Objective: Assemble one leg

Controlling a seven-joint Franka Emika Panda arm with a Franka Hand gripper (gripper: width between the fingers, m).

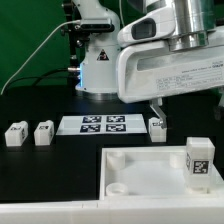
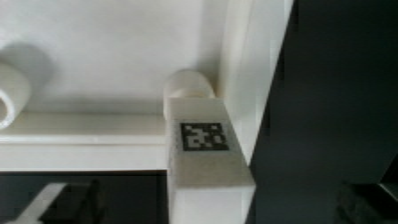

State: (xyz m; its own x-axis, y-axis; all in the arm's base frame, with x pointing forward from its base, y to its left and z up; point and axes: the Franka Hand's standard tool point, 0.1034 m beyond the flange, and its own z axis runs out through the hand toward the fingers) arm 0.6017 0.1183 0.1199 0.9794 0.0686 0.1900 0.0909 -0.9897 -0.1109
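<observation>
The leg (image 1: 198, 160) you want stands upright on the white panel (image 1: 140, 165) at the bench's (image 1: 40, 175) near edge, toward the exterior view's right. Three spare legs (image 1: 14, 134) (image 1: 43, 132) (image 1: 157, 126) sit farther back, flanking the marker board (image 1: 103, 124). In your wrist view, that leg (image 2: 205, 150) sits between the end effector's (image 2: 217, 200) blurred fingers, which are spread, released and not touching it.
</observation>
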